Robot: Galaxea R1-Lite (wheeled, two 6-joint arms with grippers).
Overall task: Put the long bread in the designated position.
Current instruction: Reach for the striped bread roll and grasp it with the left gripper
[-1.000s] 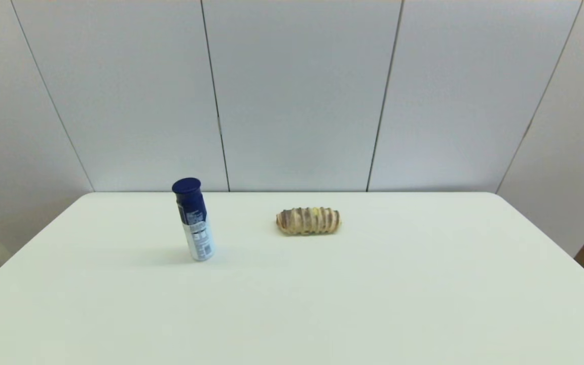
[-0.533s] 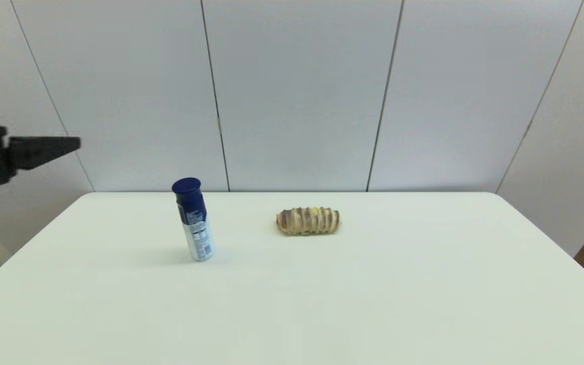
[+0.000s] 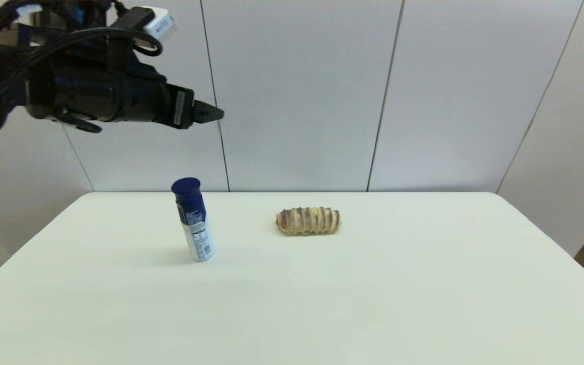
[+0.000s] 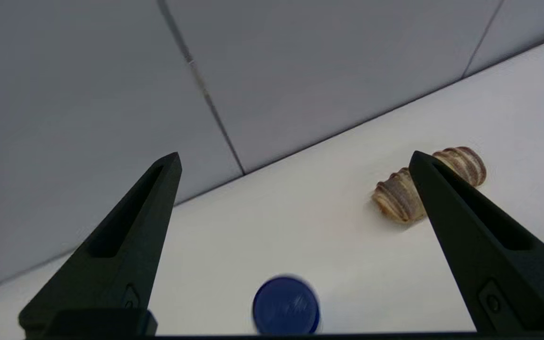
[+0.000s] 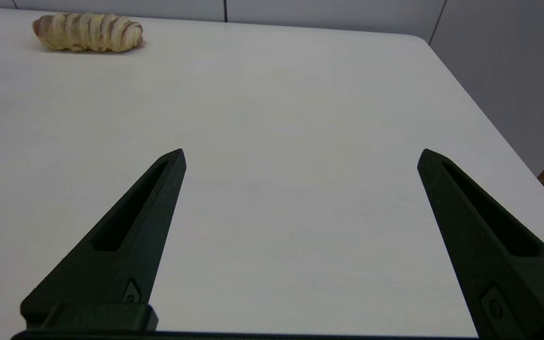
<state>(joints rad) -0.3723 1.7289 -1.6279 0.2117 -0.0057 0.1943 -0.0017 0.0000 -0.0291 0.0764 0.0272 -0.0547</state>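
The long bread (image 3: 308,221), a small tan loaf with dark crosswise stripes, lies on the white table (image 3: 353,304) near its far middle. The left wrist view shows the long bread (image 4: 397,198) too, and the right wrist view has the long bread (image 5: 88,32) far off. My left gripper (image 3: 216,113) hangs high above the table's far left, over the spray can, and is open and empty (image 4: 295,160). My right gripper (image 5: 300,153) is open and empty, low over the table's near right part, out of the head view.
A white spray can (image 3: 194,219) with a blue cap stands upright left of the bread; its cap (image 4: 285,306) shows from above in the left wrist view. Grey wall panels stand behind the table. The table's right edge (image 5: 489,127) drops to the floor.
The left arm has risen from the table's left edge into view and swung rightward, now high above the spray can. Bread and can have not moved.
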